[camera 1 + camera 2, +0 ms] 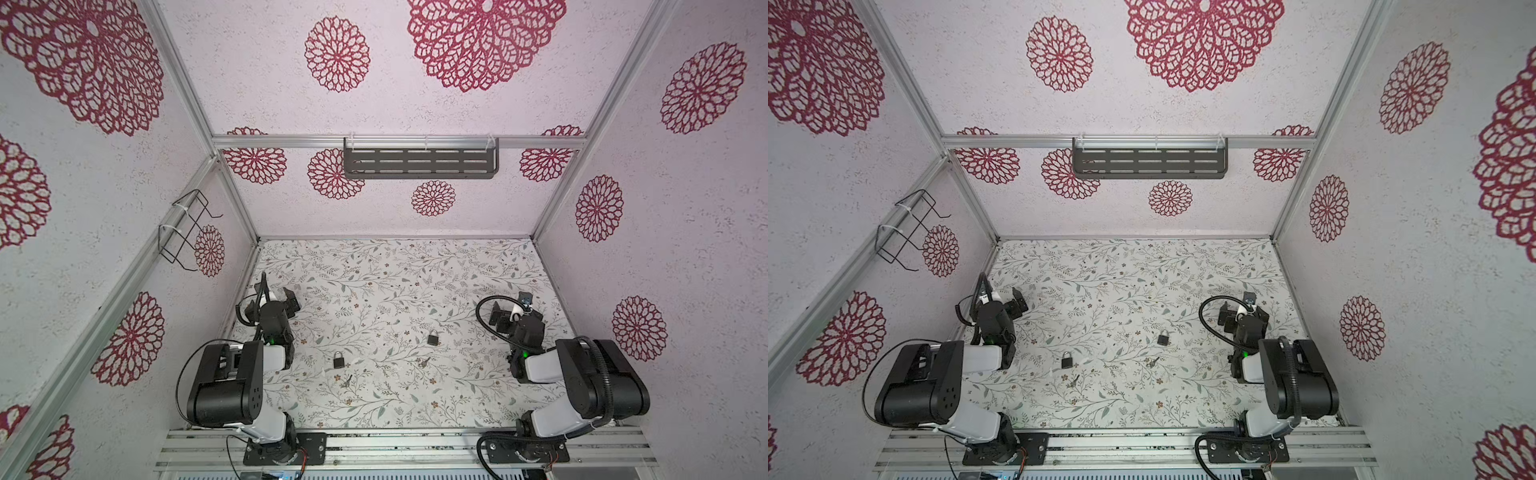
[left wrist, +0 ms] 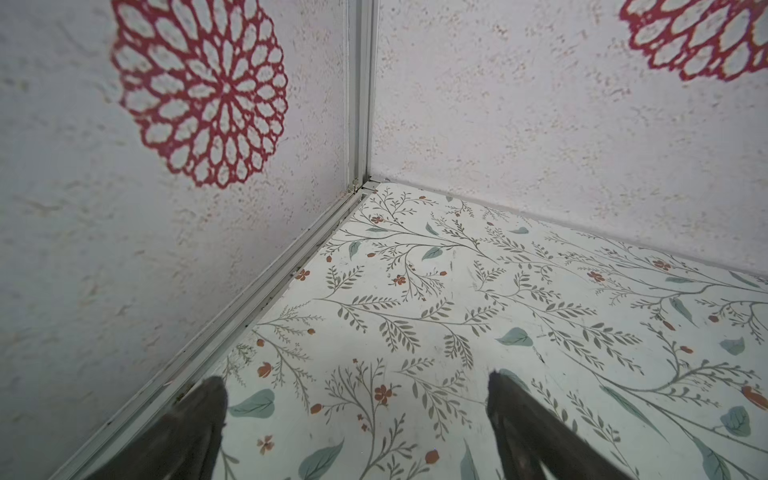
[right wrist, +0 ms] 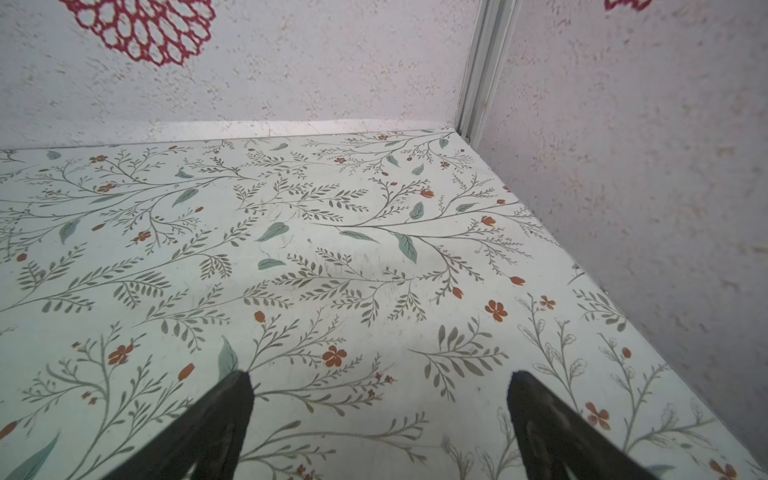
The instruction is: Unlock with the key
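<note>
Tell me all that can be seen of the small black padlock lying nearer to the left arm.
The small black padlock has a squarish dark body and a silvery metal shackle, which looks closed, though it is too small to be sure. It lies flat on the floral-patterned table, in its near left part, with the shackle pointing to the far side. Only the table touches it. A small metal key lies close by, nearer the front edge, apart from it. Nothing grips it.
</note>
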